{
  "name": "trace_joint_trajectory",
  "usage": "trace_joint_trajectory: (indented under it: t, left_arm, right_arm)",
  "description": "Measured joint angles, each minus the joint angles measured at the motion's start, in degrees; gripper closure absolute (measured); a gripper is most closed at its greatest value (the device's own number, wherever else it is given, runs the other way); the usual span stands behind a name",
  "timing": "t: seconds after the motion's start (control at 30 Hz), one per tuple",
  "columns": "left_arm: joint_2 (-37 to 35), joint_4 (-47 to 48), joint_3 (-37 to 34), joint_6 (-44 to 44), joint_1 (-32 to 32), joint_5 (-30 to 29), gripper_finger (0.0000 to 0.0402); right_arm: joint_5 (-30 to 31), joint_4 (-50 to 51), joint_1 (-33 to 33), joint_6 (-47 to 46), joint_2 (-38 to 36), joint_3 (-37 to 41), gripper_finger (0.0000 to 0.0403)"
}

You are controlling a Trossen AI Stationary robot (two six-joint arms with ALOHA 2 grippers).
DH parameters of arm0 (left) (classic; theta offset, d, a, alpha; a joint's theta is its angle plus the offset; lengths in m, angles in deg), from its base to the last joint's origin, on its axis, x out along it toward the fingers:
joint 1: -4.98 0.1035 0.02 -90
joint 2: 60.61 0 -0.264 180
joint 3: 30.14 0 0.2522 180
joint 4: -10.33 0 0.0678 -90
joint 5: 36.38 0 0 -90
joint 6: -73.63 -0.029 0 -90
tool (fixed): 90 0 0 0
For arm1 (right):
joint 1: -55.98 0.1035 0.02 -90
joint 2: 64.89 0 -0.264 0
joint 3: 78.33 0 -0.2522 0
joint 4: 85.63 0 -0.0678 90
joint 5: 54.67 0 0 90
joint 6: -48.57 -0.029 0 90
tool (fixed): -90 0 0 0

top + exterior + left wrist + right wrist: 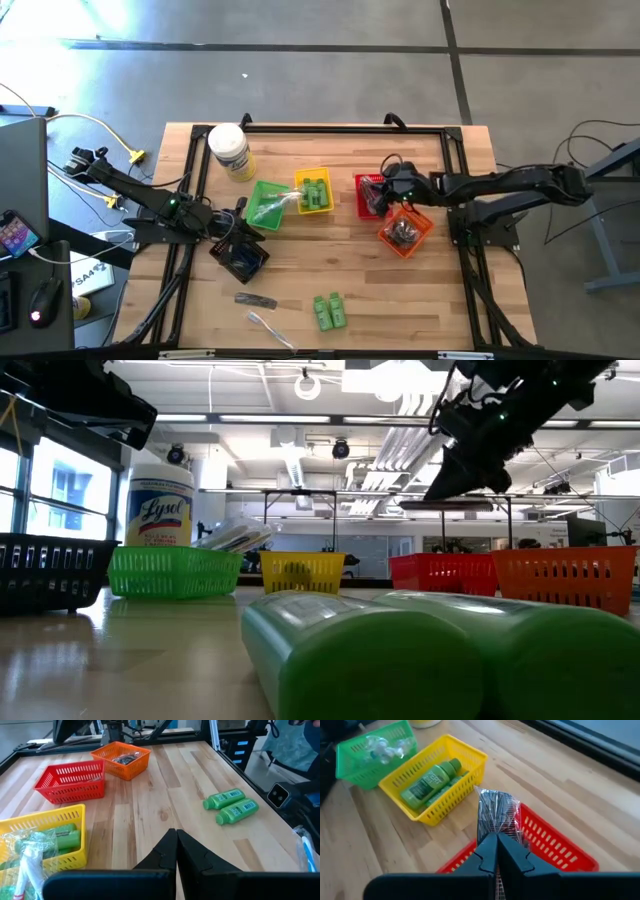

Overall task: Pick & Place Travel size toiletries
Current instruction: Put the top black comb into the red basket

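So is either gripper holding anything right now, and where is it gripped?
The right gripper pinches a clear-wrapped dark comb part-way along its length, above the red basket. The left gripper is shut on nothing.

High view: overhead, straight down on the whole desk. Low view: desk level, close behind two green bottles, facing the basket row. Wrist views: each looks past its own tool; both share the yellow basket.
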Motion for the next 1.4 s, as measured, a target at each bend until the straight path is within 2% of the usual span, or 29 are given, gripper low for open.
trace_joint_trajectory:
  t: [0.33,0.6,0.87,1.13,1.4]
  left_arm:
    - [0.0,-0.9,0.0,0.6,0.0,0.0,0.0402]
    - [0.0,-3.2,0.0,0.2,0.0,0.0,0.0402]
    - [0.0,-3.2,0.0,0.6,0.0,0.0,0.0402]
    - [0.0,-3.4,0.0,0.6,0.0,0.0,0.0402]
    - [0.0,-4.3,0.0,0.7,0.0,0.0,0.0402]
  right_arm:
    - [0.6,2.5,0.0,2.8,0.0,-1.6,0.0400]
    - [-3.5,1.3,2.9,11.4,-2.0,-1.6,0.0400]
    - [-0.6,1.7,4.2,10.6,-15.0,1.1,0.0400]
    - [-1.9,-3.5,6.4,10.6,-30.3,12.0,0.0400]
    - [-2.1,-10.1,8.5,10.9,-41.9,23.5,0.0400]
